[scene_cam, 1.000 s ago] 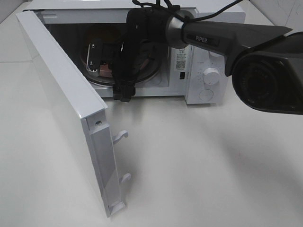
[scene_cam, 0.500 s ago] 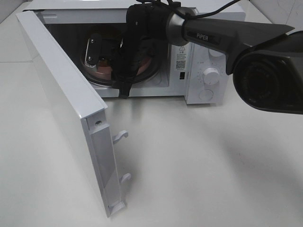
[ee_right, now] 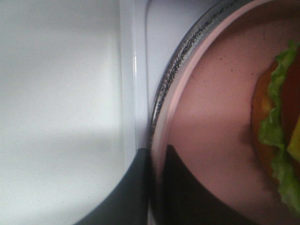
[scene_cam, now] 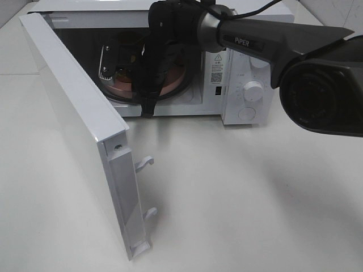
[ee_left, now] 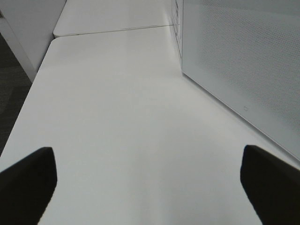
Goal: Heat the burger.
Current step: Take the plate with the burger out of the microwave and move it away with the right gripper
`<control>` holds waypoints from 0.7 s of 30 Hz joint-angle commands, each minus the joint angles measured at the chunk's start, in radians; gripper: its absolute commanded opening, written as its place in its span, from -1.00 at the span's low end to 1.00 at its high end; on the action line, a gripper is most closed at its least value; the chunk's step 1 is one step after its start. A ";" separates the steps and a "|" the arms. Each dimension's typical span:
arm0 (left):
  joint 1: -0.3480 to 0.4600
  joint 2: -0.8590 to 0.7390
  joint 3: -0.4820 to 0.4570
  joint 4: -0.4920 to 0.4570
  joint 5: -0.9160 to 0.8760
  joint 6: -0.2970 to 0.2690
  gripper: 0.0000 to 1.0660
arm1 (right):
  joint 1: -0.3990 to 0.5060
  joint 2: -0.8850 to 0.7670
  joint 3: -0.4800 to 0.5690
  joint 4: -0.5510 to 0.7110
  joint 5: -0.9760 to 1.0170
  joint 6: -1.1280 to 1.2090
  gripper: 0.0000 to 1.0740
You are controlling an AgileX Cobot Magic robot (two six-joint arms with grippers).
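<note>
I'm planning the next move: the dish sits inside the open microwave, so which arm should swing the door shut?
Left, probably. The left gripper hangs open and empty over the table beside the door; the right gripper is shut inside the microwave by the dish.
</note>
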 commanded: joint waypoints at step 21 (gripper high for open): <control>0.000 -0.021 0.003 -0.006 -0.003 -0.003 0.89 | 0.002 -0.078 0.050 0.009 0.202 -0.045 -1.00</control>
